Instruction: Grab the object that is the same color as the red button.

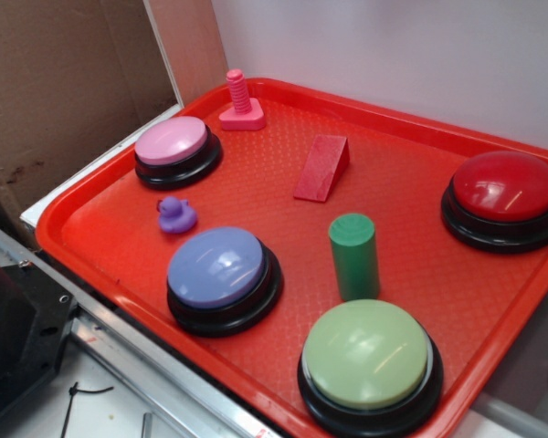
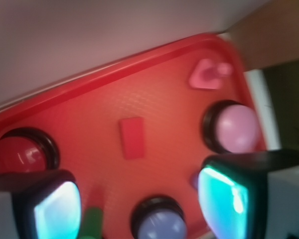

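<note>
- Wedge [image 1: 321, 168] lies on the red tray [image 1: 420, 274], near the tray's middle and a little to the far side, sloped face up. Nothing touches it.
- Red button [image 1: 504, 187] sits at the right edge of the tray, well apart from the wedge. Its colour matches the wedge; that pairing picks the target.
- Other pieces on the tray: pink bolt [image 1: 241, 100] at the far edge, pink button [image 1: 173, 143] far left, purple duck [image 1: 175, 215], purple button [image 1: 219, 268] near left, green cylinder [image 1: 353, 256] upright between wedge and green button [image 1: 367, 356].
- Gripper [image 2: 139, 204] does not show in the exterior view. In the wrist view its two fingers [image 2: 57, 206] stand wide apart with nothing between them.
- Wrist view looks down on the tray from above; the wedge [image 2: 132, 138] lies ahead of the fingers, roughly on the line between them. The picture is blurred.
- Judgement: task is at its start. No grasp made, wedge untouched.
- Left to do: bring the gripper over the wedge, descend, close on its flat sides, lift.
</note>
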You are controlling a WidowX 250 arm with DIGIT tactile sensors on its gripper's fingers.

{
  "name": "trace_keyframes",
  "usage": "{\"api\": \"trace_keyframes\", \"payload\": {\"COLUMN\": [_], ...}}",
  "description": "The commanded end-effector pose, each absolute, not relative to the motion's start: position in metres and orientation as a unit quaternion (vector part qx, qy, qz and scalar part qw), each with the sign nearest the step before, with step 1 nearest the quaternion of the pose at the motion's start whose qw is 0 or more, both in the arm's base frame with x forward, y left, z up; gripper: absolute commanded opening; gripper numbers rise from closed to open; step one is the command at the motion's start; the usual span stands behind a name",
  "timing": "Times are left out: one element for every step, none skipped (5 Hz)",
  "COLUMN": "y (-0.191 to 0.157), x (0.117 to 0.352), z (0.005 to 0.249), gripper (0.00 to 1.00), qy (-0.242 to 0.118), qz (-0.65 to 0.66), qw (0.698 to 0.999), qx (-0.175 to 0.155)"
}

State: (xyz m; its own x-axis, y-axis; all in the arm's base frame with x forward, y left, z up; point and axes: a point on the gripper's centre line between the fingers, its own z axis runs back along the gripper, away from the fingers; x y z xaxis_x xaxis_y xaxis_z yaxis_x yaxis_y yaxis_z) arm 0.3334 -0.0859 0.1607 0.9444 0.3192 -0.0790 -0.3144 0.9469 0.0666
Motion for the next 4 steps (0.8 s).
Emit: {"api": "trace_keyframes", "payload": {"y": [-0.053, -0.055, -0.071, -0.089], "x": [0.314, 0.313, 0.323, 0.335], "z": [0.122, 0.098, 0.084, 0.083], "gripper": [1.00, 1.00, 1.00, 1.00], "qy": [0.034, 0.043, 0.048, 0.049], "qz": [0.048, 0.014, 0.015, 0.023], "qw": [0.998, 0.999, 0.998, 0.996], "qx": [-0.011, -0.022, -0.049, -0.065]}}
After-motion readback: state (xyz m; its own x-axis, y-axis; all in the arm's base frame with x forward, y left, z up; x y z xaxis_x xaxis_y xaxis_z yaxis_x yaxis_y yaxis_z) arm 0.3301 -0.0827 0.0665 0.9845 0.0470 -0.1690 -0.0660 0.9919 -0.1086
